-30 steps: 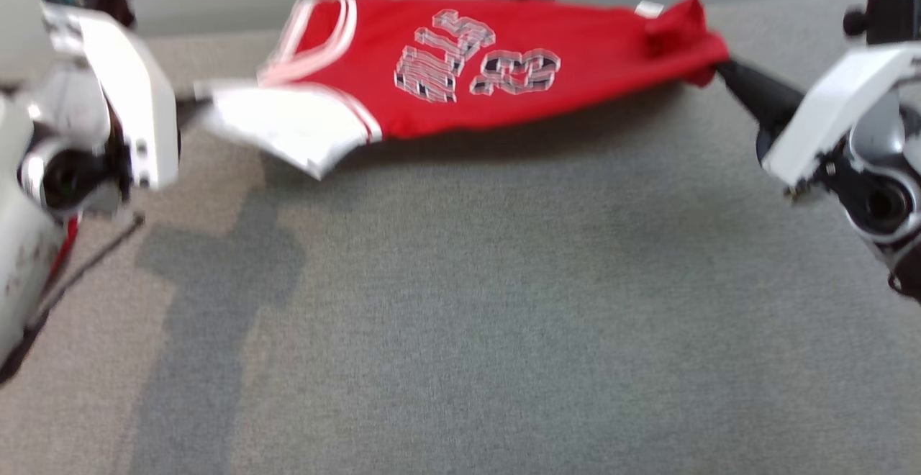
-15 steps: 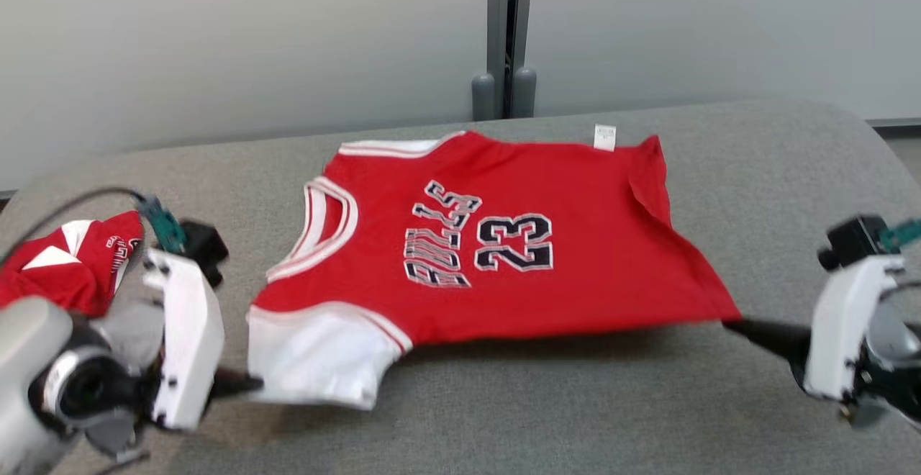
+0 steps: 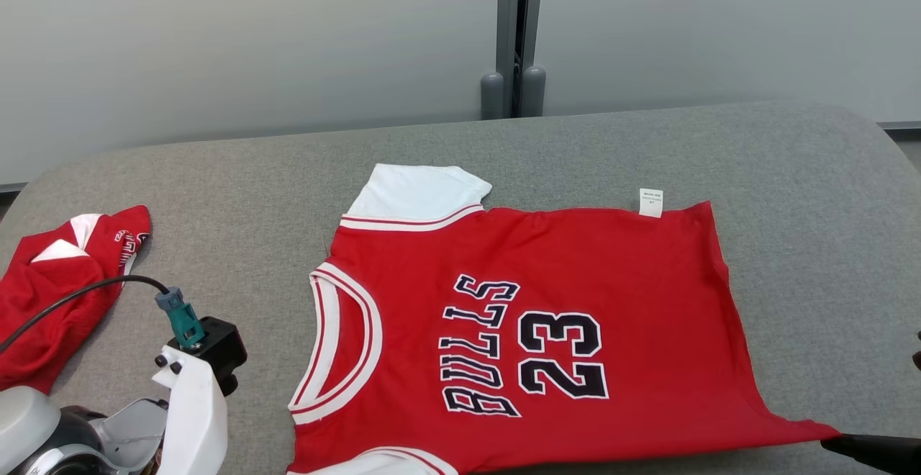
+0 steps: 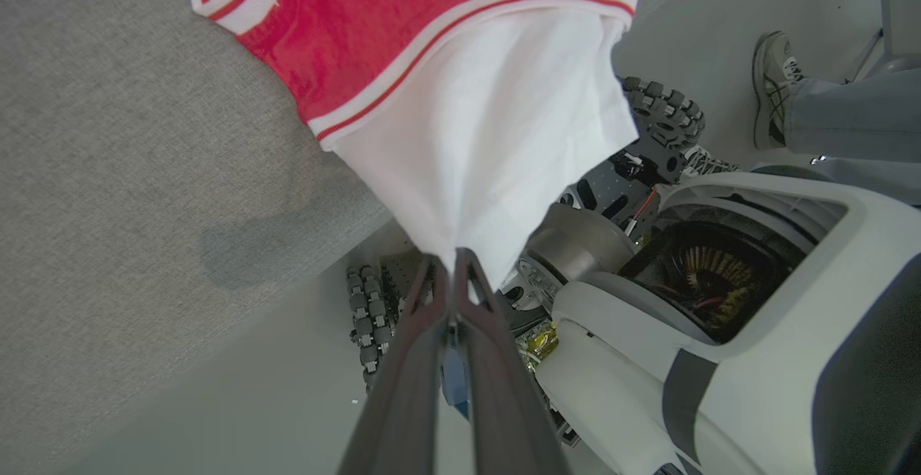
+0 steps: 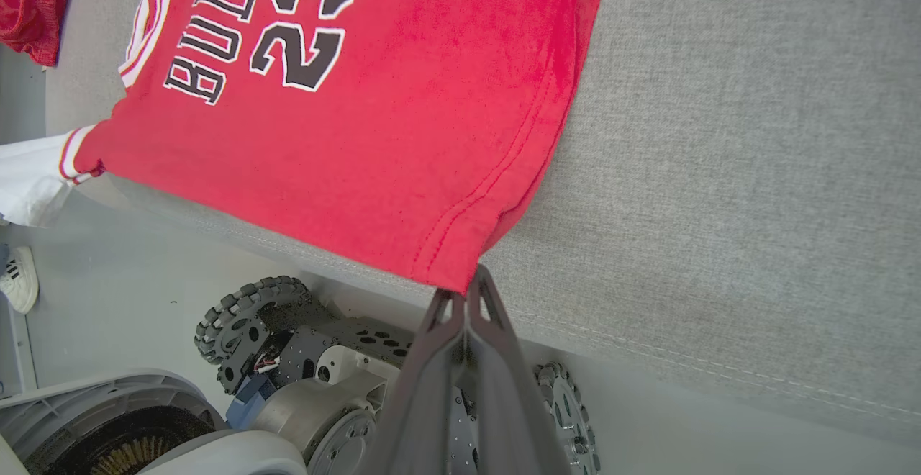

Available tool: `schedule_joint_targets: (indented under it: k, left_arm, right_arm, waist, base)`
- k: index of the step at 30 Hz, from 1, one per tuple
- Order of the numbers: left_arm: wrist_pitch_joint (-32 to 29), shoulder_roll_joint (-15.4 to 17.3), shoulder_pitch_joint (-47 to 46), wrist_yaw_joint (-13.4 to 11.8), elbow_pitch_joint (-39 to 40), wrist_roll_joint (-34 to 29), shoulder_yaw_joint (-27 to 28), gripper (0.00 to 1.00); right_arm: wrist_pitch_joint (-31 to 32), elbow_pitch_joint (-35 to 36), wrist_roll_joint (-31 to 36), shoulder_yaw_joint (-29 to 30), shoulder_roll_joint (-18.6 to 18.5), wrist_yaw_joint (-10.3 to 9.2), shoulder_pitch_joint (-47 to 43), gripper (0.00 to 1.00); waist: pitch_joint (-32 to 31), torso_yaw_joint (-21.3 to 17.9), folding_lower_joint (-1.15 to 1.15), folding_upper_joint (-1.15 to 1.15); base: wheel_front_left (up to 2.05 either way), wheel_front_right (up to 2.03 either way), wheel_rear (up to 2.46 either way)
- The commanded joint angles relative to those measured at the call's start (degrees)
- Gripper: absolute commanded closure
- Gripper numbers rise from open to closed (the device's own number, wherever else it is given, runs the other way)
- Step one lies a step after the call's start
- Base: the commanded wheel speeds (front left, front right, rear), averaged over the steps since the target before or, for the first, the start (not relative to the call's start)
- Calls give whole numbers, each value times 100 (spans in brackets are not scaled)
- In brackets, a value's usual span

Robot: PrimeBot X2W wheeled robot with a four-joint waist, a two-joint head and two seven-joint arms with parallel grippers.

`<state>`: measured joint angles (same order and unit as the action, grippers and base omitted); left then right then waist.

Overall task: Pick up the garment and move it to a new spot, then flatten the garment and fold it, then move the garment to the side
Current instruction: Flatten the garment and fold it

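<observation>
Jersey (image 3: 518, 317) down from mid-air, now spread flat between left claw (image 4: 452, 263), clamped on white sleeve (image 4: 496, 137), and right claw (image 5: 468, 284), clamped on hem corner (image 5: 460, 255). Flattening nearly done.

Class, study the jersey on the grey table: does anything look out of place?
Yes. The jersey's near white sleeve hangs off the table's edge, pinched by the left gripper; the right gripper pinches the hem corner at that edge.
</observation>
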<state>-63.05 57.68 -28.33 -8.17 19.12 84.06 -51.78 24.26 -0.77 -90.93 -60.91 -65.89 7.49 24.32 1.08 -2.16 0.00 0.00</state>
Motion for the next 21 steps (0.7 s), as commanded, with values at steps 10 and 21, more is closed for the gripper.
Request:
schedule_joint_targets:
  k: [10, 21]
  left_arm:
    - [-58, -91, -235, -56, -83, 65, 186, 100]
    - [-398, -838, -1285, 128, -1369, -492, 67, 100]
  right_arm:
    - [-197, 68, -23, 131, 35, 1, 252, 100]
    - [-130, -764, -134, 166, 788, 1, 851, 100]
  waist:
    - [259, -98, 0, 0]
    - [774, -300, 0, 0]
  base:
    - [0, 0, 0]
    - [0, 0, 0]
